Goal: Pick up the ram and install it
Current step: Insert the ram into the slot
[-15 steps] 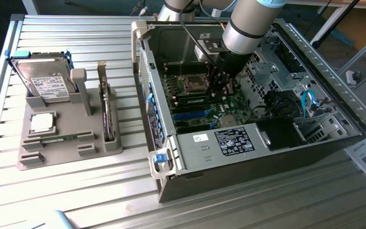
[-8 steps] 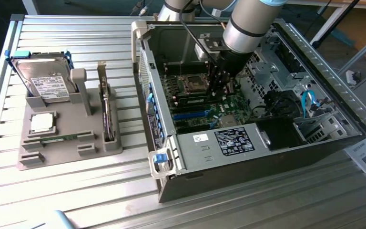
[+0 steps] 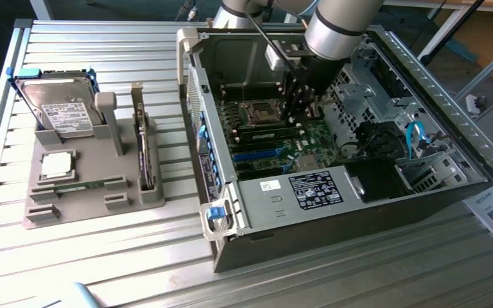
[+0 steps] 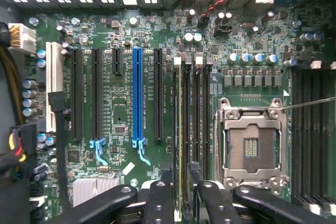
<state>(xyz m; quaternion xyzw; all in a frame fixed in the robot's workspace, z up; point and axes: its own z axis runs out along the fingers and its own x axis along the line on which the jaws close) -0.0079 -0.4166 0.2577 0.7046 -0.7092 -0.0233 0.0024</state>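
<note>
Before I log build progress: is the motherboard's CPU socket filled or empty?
Empty: the CPU socket shows bare contacts inside its metal frame, and the silver processor lies on the grey tray.

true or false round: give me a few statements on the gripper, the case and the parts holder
1. The gripper hangs over the motherboard inside the case. True.
2. The socket holds the processor. False: the socket is empty; the processor lies on the holder.
3. The hard drive stands upright in the holder. True.
4. The gripper is shut on the ram. False: the jaws are open, and the ram sits in a slot between them.
</note>
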